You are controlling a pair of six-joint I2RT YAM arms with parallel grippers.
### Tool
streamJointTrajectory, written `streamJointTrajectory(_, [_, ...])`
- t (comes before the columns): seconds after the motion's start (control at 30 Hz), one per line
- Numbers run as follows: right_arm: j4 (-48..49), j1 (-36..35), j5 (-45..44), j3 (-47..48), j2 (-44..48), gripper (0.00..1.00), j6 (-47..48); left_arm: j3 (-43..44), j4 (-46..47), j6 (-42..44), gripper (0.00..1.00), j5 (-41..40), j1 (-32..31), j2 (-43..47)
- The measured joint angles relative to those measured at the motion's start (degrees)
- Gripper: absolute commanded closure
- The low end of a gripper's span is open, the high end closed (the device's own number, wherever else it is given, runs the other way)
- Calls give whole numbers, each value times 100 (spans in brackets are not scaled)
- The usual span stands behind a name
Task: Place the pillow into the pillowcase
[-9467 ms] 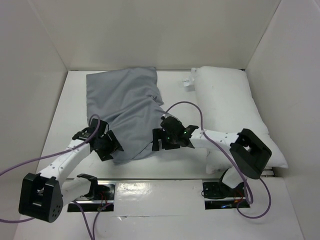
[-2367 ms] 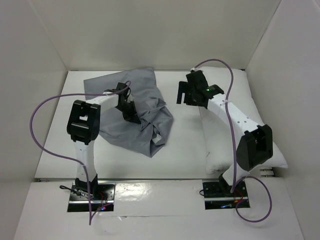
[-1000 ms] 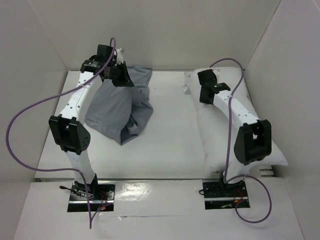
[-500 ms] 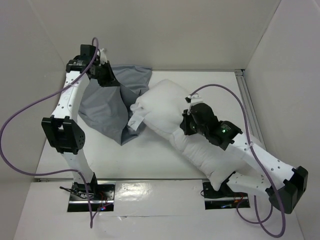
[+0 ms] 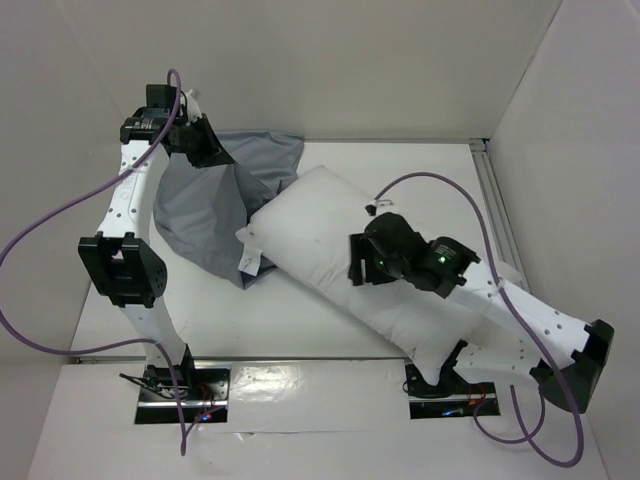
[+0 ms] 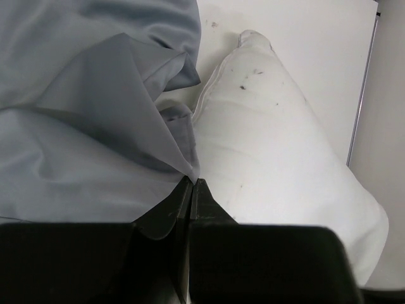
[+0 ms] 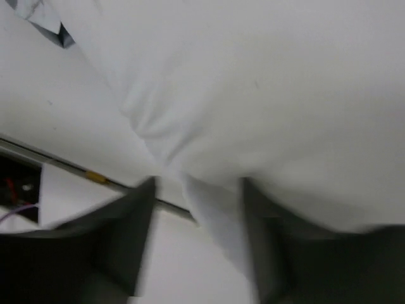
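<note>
Top external view has the pillow [image 5: 310, 225] lying slantwise across the table [image 5: 400, 165]. One end is near the right arm's base and the other rests against the lower folds of the pillowcase [image 5: 195, 205], touching the grey cloth but, as far as I can see, not yet inside it. The pillowcase hangs limp and bunched at the far left corner, where the left gripper [image 5: 203, 148] holds it up. From the left wrist, its fingers are pressed together with a pinch of grey fabric caught at the tips, and the pillow's corner lies just beside the folds. The right gripper [image 7: 197, 218] sits on top of the pillow about midway along it. The right wrist picture is blurred, but it shows the fingers standing well apart with a ridge of white fabric between them, not squeezed, so I'd say it grips nothing. I judge the step in hand to be bringing the pillow to the sack's mouth, with the stuffing hardly begun. Whether the mouth gapes toward the pillow I cannot tell from the folds. Next, I reckon, the right arm wants a hold nearer the trailing end to push the leading corner in, with the left holding the opening up. The risk is cloth bunching ahead of the pillow.
</note>
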State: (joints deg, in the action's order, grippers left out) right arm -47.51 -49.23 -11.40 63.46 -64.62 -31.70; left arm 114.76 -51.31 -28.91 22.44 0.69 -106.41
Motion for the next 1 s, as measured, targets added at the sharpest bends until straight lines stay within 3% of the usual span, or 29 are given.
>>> streamJointTrajectory(0.03, [-214,2,-7,-2,166,92,-210,0,0,0,100,-2,0,0])
streamJointTrajectory(0.07, [-420,2,13,-20,310,100,-439,0,2,0,100,-2,0,0])
streamJointTrajectory(0.23, [-929,-35,476,-535,726,100,-1320,0,35,0,100,0,0,0])
streamJointTrajectory(0.37, [-1397,17,503,-911,435,100,-1902,-15,70,0,100,9,0,0])
streamJointTrajectory(0.6, [-2068,876,-601,-149,-1204,100,-2524,-81,160,0,100,44,0,0])
streamJointTrajectory(0.8, [-2085,1836,-1853,413,-1482,100,-2186,-81,173,0,100,122,31,4])
streamJointTrajectory(0.83, [-2090,1880,-1991,413,-1480,93,-2065,-81,173,0,100,138,39,7])
streamJointTrajectory(0.87, [-2070,1867,-2024,411,-1456,57,-1971,-81,173,0,100,155,44,11])
streamJointTrajectory(0.9, [-1978,1790,-2006,407,-1394,38,-1840,-83,173,0,100,186,52,13])
streamJointTrajectory(0.97, [-1794,1545,-1928,422,-1165,14,-1528,-85,175,0,100,229,59,35])
streamJointTrajectory(1.0, [-1729,1401,-1878,476,-1036,9,-1427,-85,175,0,100,247,59,46])
